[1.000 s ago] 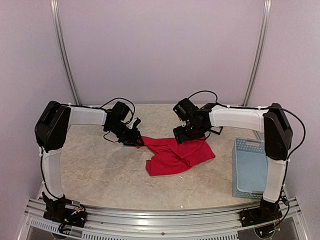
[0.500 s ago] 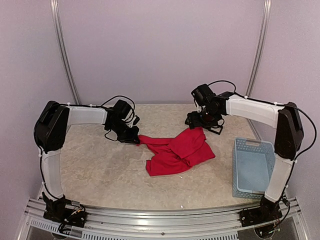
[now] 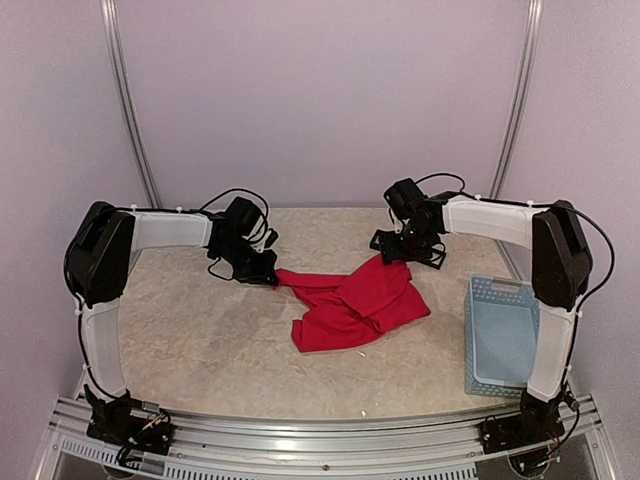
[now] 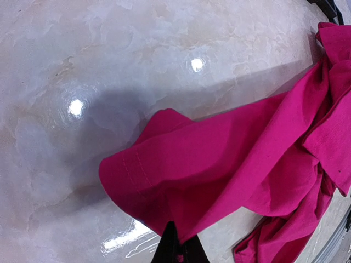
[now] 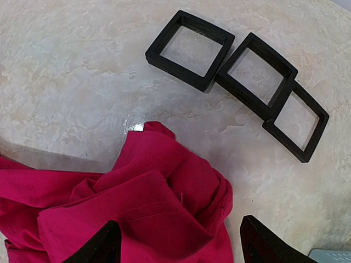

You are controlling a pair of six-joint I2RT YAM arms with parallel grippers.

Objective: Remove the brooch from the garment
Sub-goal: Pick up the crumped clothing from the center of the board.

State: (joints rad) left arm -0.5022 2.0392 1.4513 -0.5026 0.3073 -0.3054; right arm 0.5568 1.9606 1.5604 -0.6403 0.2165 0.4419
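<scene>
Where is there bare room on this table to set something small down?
Widest: the bare table between the left arm, the near rail and the garment. A narrower strip runs between garment and basket. Crowded: far right, where black frames and the right end effector sit by the garment.

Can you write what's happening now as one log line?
left gripper: shut on garment | right gripper: open over garment | brooch: not visible

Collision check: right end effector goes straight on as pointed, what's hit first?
Probably the red garment, bunched just ahead of the open right end effector; the three black square frames lie beyond it.
</scene>
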